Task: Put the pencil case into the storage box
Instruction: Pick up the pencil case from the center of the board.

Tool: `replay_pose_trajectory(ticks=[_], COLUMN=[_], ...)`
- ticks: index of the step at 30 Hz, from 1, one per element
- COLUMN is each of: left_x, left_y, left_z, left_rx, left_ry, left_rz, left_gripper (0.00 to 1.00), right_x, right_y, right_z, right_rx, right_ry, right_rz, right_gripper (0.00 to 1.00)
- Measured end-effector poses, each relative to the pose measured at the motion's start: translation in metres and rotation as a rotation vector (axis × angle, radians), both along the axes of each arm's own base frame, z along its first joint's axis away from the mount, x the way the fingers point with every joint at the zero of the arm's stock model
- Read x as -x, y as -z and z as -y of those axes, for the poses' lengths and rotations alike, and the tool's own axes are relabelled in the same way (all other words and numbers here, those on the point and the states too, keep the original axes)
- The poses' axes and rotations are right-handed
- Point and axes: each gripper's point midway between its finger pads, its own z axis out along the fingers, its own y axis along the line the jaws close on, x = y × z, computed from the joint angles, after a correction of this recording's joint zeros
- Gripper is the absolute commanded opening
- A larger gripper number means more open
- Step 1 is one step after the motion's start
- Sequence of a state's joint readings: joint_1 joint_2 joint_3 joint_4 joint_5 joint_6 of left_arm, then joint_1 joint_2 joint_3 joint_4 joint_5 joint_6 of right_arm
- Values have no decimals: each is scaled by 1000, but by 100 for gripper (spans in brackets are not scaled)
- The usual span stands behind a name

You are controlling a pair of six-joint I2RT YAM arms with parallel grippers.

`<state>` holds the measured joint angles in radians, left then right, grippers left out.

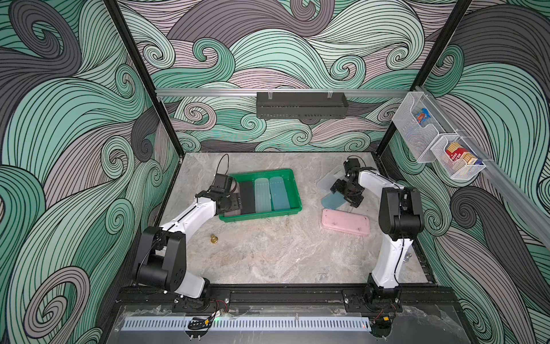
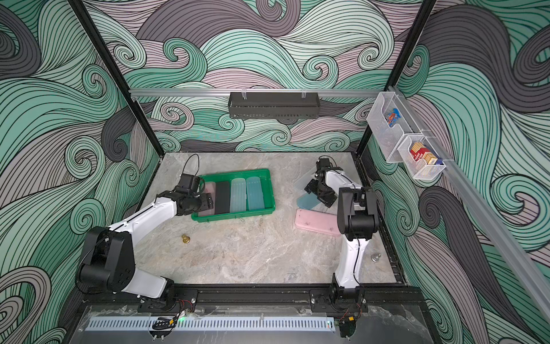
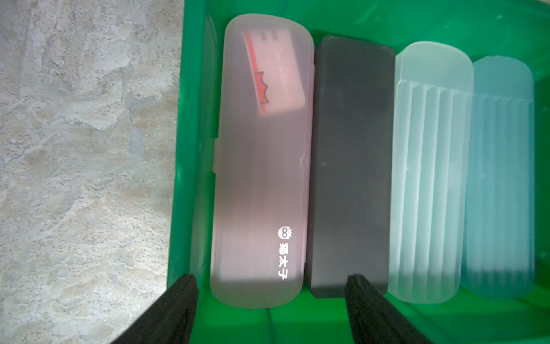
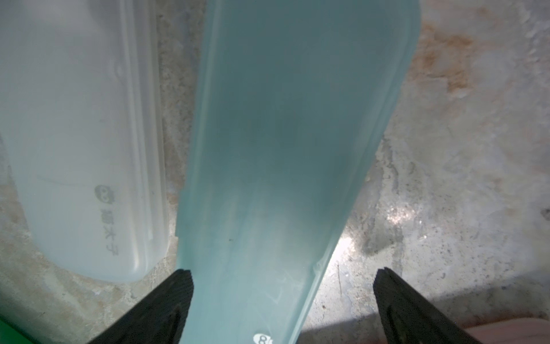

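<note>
Marbled tabletop [image 1: 268, 253] is bearing the storage box [image 1: 262, 214], its pink pencil case [image 3: 259, 178] reading "猫太子"; left gripper [image 3: 271, 275] is hovering open, empty; right gripper [image 4: 284, 270], wide open, is straddling a teal case [image 4: 282, 134].

The storage box [image 3: 190, 149] is glossy green plastic. Inside, all plastic: a frosted pink case [image 3: 262, 166], a matt black case [image 3: 351, 166], a ribbed milky case [image 3: 428, 178] and a ribbed teal case [image 3: 500, 178] (both translucent). The counter [image 3: 74, 149] looks like mottled stone, faintly shiny.
</note>
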<state>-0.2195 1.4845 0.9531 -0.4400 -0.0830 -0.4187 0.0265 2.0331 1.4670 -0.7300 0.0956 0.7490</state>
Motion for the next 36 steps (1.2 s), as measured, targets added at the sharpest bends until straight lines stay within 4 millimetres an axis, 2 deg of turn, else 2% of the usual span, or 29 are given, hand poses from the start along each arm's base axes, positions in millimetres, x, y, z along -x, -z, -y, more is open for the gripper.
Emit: replay_pose_trajectory(ticks=[11,17,19,27,36], left_x=[0,-1,-1,0,2], left_y=[0,0,0,1,4], left_z=[-2,-3,-4,-5,-7], left_rx=[-11,-18,-18,-23,-34], left_ry=[-6,-10,-11,-13,-18], left_rz=[2,4,4,2,-5], left_gripper=[82,82,82,82,82], right_x=[-21,-36,-42,-58,-53], right_y=[11,10,11,14,12], right_z=[-3,-9,-14,-47,-68], right_rx=[1,12,32,145,185], right_ry=[-58,-191,-261,-505,-667], right_rz=[-2,-2,-14,-68,-96], right_gripper=[99,99,95,99,99])
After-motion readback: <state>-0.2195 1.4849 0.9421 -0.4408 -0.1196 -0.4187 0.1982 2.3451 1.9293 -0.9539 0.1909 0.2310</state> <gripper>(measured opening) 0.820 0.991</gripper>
